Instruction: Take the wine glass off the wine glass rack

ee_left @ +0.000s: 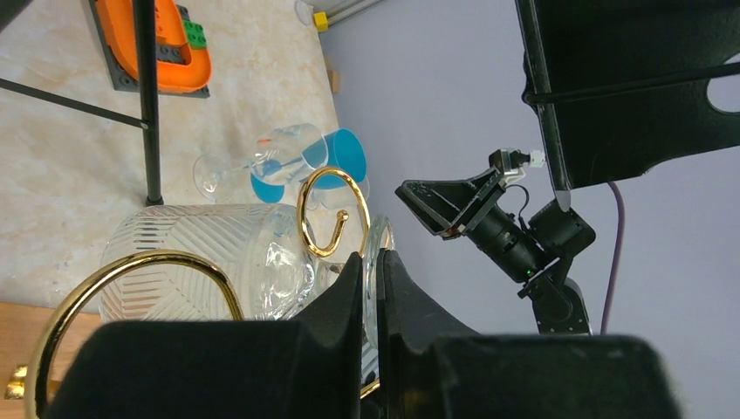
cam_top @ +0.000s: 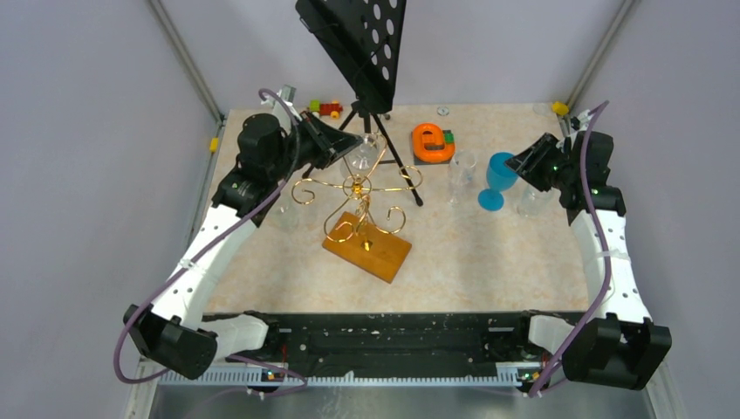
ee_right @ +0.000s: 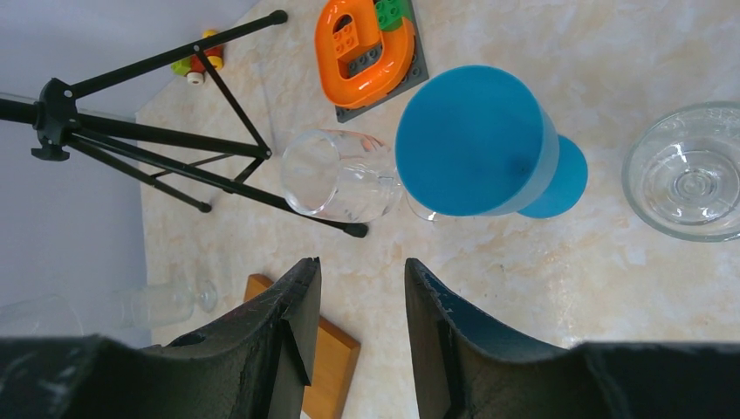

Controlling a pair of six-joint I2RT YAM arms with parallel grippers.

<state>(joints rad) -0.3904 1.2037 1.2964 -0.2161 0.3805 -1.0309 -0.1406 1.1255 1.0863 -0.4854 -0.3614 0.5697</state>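
Wine glass (ee_left: 201, 257), clear with a chevron-ridged cut bowl, sits among the curled scroll arms at the far side of the wine glass rack (cam_top: 356, 188). The rack is thin gold wire around a central post, on a rectangular orange-brown wooden base resting on the beige marbled worktop (cam_top: 497, 262). The left gripper (ee_left: 372, 262) has its matte black jaws pinched on the thin round foot of the glass, just beside a gold scroll. The right gripper (ee_right: 359, 266), jaws parted and holding nothing, hovers near a smooth blue goblet (ee_right: 471, 140), a plain clear glass (ee_right: 336, 175) and a round glass bowl (ee_right: 689, 170). A black perforated music stand (cam_top: 353, 44) on a tripod stands behind the rack.
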